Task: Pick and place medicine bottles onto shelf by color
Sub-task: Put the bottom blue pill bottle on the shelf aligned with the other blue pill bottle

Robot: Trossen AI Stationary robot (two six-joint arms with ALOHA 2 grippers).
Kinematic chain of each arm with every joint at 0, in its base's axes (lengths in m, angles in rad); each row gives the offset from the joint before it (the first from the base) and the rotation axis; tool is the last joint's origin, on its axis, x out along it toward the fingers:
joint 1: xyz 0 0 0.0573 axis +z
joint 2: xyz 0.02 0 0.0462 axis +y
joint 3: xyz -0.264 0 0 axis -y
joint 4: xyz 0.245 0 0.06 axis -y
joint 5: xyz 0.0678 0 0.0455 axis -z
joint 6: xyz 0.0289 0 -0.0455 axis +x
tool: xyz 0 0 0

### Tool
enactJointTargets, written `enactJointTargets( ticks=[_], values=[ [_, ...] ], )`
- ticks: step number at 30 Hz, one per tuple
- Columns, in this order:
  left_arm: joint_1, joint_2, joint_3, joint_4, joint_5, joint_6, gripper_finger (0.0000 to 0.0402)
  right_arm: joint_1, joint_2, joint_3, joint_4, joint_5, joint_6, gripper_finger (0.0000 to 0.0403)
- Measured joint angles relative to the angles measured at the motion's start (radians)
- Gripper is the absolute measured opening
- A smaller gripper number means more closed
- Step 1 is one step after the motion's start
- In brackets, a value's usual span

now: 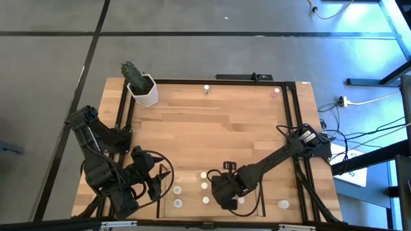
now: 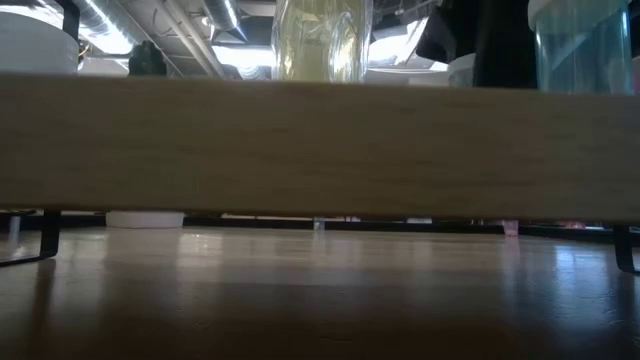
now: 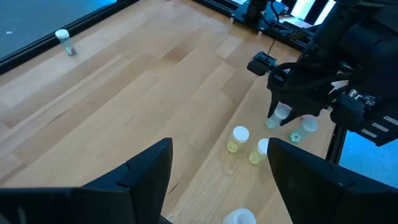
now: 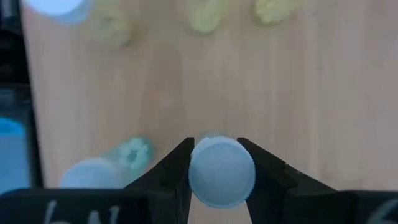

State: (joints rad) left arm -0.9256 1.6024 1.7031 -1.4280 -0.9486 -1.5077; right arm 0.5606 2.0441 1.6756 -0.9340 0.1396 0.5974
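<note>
Bottle point(image 4: 221, 172) sits pinched by its cap between the right gripper point(image 1: 226, 194) fingers, low over the shelf point(image 1: 262, 206) among sorted bottles, likely for placing; left gripper point(image 3: 217, 163) waits wide, empty.

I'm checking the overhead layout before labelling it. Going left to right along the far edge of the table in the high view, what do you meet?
Cactus pot → clear bottle → pink bottle.
</note>
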Motion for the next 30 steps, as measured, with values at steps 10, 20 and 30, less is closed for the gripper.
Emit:
enactJointTargets(
  ticks=[10, 20, 30],
  values=[
    [0.0, 0.0, 0.0, 0.0, 0.0, 0.0, 0.0256, 0.0, 0.0, 0.0, -0.001, -0.021, -0.003, 0.0116],
    [0.0, 0.0, 0.0, 0.0, 0.0, 0.0, 0.0256, -0.014, 0.0, 0.0, -0.001, -0.021, -0.003, 0.0116],
    [0.0, 0.0, 0.0, 0.0, 0.0, 0.0, 0.0256, -0.016, 0.0, 0.0, -0.003, -0.03, -0.001, 0.0116]
  ],
)
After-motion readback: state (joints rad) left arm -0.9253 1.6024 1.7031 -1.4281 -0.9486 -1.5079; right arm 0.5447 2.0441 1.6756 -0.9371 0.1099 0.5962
